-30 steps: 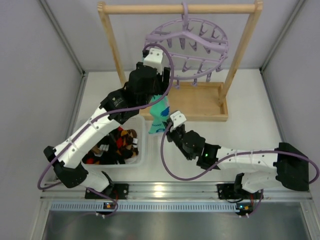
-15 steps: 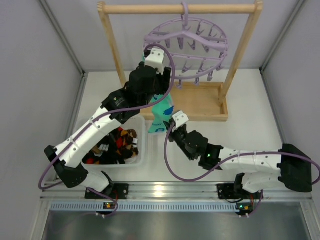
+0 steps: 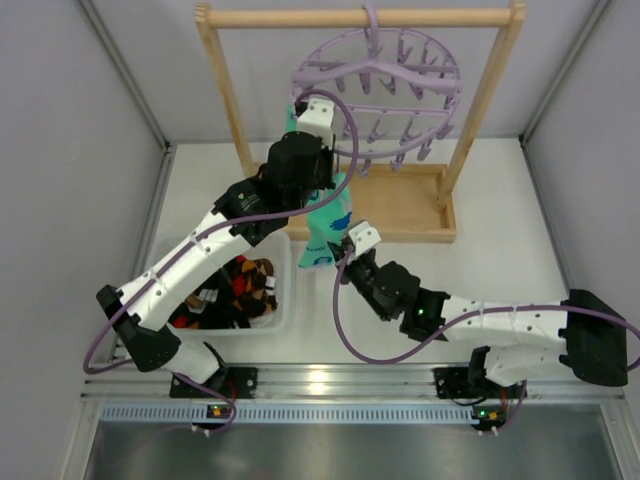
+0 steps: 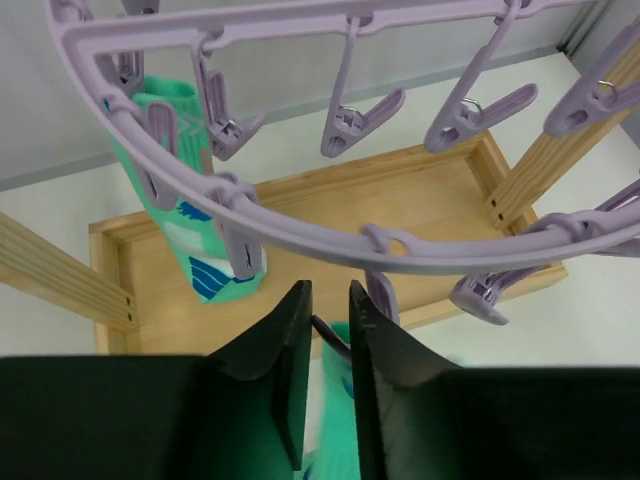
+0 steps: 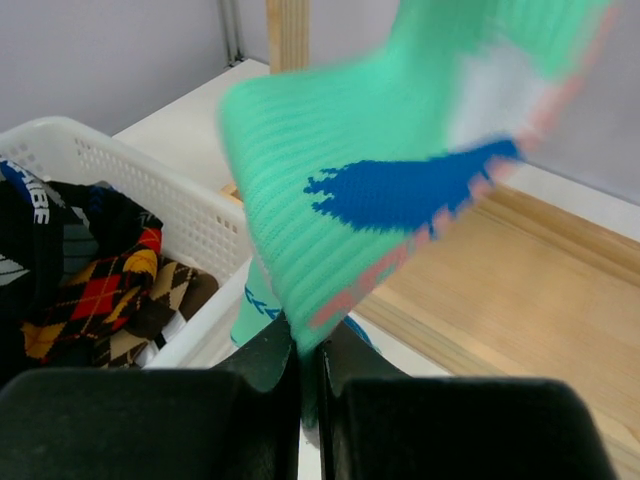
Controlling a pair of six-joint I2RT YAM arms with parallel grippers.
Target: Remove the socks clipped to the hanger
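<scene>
The round lavender hanger (image 3: 400, 75) hangs from the wooden rail. A teal-mint sock (image 3: 325, 225) with blue marks hangs from one of its near clips. In the left wrist view my left gripper (image 4: 328, 300) is closing on that clip (image 4: 334, 338), with the sock (image 4: 340, 420) showing below the jaws. My right gripper (image 5: 310, 345) is shut on the lower edge of the same sock (image 5: 400, 170), just right of the basket. A second teal sock (image 4: 190, 230) stays clipped to the outer ring (image 4: 300, 230) at the left.
A white basket (image 3: 285, 310) at the left front holds argyle and dark socks (image 3: 245, 285); its rim (image 5: 120, 160) is close to my right gripper. The wooden frame's base tray (image 3: 400, 205) lies under the hanger, with posts on both sides.
My left gripper's jaws have narrowed onto the clip and that wrist has shifted slightly right. The right arm has crept right with the sock's lower end, and the hanger has swung a little.
</scene>
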